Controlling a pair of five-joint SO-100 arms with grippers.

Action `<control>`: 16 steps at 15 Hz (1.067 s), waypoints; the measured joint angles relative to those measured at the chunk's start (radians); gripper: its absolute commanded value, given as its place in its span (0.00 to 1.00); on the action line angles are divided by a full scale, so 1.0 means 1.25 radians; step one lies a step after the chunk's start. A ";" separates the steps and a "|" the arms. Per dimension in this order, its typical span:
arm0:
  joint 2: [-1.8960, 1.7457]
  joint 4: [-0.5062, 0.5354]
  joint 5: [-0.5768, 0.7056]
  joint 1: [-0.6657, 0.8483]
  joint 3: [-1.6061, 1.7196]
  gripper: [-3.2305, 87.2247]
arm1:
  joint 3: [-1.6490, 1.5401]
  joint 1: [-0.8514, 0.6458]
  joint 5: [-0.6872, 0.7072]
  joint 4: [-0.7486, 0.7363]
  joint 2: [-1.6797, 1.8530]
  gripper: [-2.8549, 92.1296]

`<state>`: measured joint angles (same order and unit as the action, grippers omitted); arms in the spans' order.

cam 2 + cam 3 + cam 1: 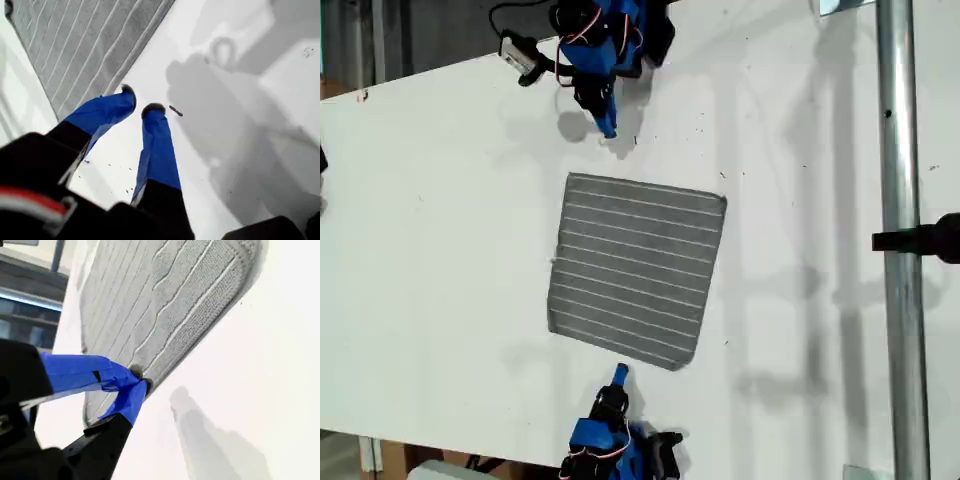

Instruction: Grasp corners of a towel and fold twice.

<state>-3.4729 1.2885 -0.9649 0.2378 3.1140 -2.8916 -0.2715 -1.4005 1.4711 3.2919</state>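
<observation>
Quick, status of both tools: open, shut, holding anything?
My first tool: slightly open, empty, off the towel.
My second tool: tips together at the towel's edge; a grip on cloth cannot be told.

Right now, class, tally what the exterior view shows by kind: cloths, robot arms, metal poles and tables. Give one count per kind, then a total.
Grey striped towel: 1
Blue robot arms: 2
Metal pole: 1
White table: 1
Total: 5
</observation>
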 measured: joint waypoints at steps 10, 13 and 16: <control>0.000 -0.047 -0.315 0.144 0.002 0.01 | 0.330 0.134 0.074 -0.112 -0.541 0.03; 0.000 -0.047 -0.315 0.144 0.002 0.01 | 0.645 0.274 0.129 -0.076 -0.900 0.03; 0.000 -0.047 -0.315 0.144 0.002 0.01 | 1.004 0.389 0.151 0.028 -1.215 0.03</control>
<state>-3.4729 1.2303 -1.3591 0.4172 3.1170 -1.6368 0.2148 -1.2118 1.5064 1.7733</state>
